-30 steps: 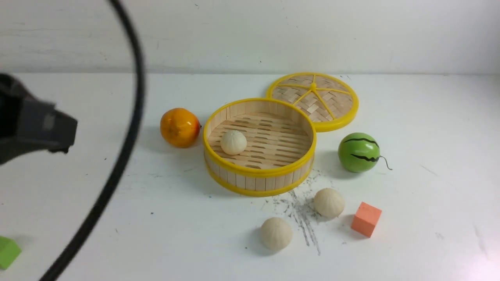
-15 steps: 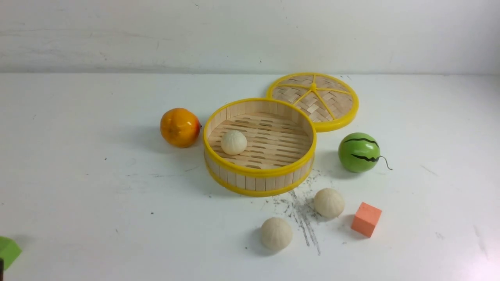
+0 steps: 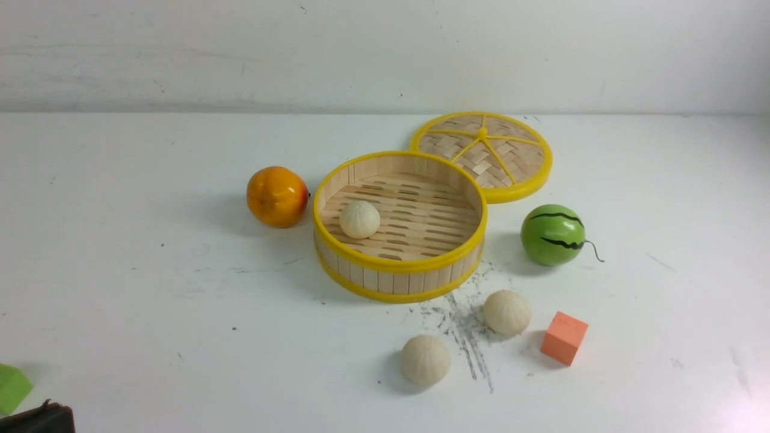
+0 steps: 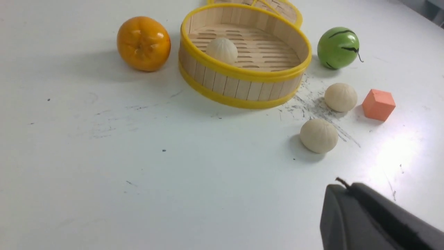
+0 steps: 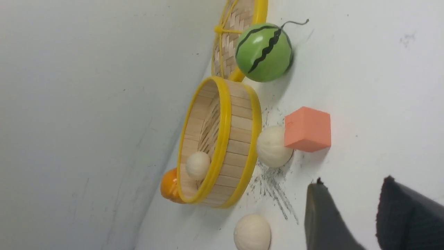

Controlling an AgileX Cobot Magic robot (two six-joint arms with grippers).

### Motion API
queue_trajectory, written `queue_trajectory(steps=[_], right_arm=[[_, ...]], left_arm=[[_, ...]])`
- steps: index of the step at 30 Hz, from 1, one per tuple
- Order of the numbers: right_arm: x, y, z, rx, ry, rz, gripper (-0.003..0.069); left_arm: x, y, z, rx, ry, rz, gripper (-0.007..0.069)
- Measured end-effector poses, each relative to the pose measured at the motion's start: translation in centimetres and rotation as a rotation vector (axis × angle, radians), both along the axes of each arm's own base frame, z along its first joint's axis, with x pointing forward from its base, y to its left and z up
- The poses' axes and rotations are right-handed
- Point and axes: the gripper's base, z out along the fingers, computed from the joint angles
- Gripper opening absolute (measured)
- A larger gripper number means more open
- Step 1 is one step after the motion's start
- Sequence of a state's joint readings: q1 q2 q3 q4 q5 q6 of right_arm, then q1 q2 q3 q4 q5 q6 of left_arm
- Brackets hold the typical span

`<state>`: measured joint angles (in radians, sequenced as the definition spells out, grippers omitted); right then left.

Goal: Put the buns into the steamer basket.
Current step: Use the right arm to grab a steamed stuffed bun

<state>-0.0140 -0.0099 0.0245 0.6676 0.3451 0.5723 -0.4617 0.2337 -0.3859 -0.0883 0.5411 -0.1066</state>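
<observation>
The steamer basket (image 3: 397, 264) stands mid-table with one bun (image 3: 360, 219) on the left part of its slatted floor. Two more buns (image 3: 506, 312) (image 3: 425, 359) lie on the table in front of it, to the right. My left gripper (image 4: 341, 185) is shut and empty, hovering near the table's front, well short of the nearest bun (image 4: 318, 135). Only a dark corner of it (image 3: 42, 418) shows in the front view. In the right wrist view my right gripper (image 5: 352, 182) is open with nothing between its fingers, well short of the two loose buns (image 5: 274, 146) (image 5: 252, 232).
An orange fruit (image 3: 277, 196) sits left of the basket. A green watermelon ball (image 3: 553, 234) is to the basket's right, and a flat woven lid (image 3: 481, 153) lies behind. An orange cube (image 3: 563, 337) rests beside the right bun. A green block (image 3: 12, 388) is at the front left edge.
My left arm and its black cable have dropped out of the front view to the lower left; only a dark corner remains. The buns and basket have not moved.
</observation>
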Motion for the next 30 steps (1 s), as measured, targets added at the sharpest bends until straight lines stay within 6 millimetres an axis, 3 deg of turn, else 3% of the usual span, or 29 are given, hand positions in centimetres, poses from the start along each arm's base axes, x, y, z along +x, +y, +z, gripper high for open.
queue_trajectory(steps=[7, 12, 13, 14, 16, 19, 20, 22, 25, 30], right_arm=[[-0.1, -0.2, 2.0, -0.217, -0.119, 0.010, 0.0221], [0.4, 0.1, 9.1, -0.590, -0.201, 0.107, 0.0063], [0.6, 0.2, 9.7, -0.627, -0.197, 0.126, 0.0048], [1.2, 0.5, 11.6, -0.748, -0.169, 0.217, 0.0001], [2.6, 1.0, 14.5, -0.928, -0.122, 0.380, -0.0020], [4.9, 1.8, 16.8, -1.081, -0.037, 0.669, -0.0021], [5.1, 1.8, 17.0, -1.090, -0.040, 0.674, -0.0021], [7.7, 2.6, 18.4, -1.136, 0.005, 0.913, -0.0020], [10.6, 4.1, 19.1, -1.152, 0.006, 1.085, -0.0013], [13.5, 7.2, 18.6, -1.176, 0.040, 1.285, -0.0010]], left_arm=[[0.1, -0.1, -0.6, -0.005, 0.013, -0.001, -0.0013], [0.1, -0.1, -0.6, -0.005, 0.014, -0.001, -0.0013], [0.1, -0.1, -0.6, -0.005, 0.014, -0.001, -0.0013], [0.1, -0.1, -0.6, -0.005, 0.014, -0.001, -0.0013], [0.1, -0.1, -0.6, -0.005, 0.014, -0.001, -0.0013], [0.1, -0.1, -0.6, -0.005, 0.014, -0.001, -0.0013], [0.1, -0.1, -0.6, -0.005, 0.014, -0.001, -0.0013], [0.1, -0.1, -0.6, -0.006, 0.014, -0.002, -0.0013], [0.1, -0.1, -0.6, -0.006, 0.015, -0.002, -0.0013], [0.1, -0.1, -0.6, -0.005, 0.017, -0.002, -0.0013]])
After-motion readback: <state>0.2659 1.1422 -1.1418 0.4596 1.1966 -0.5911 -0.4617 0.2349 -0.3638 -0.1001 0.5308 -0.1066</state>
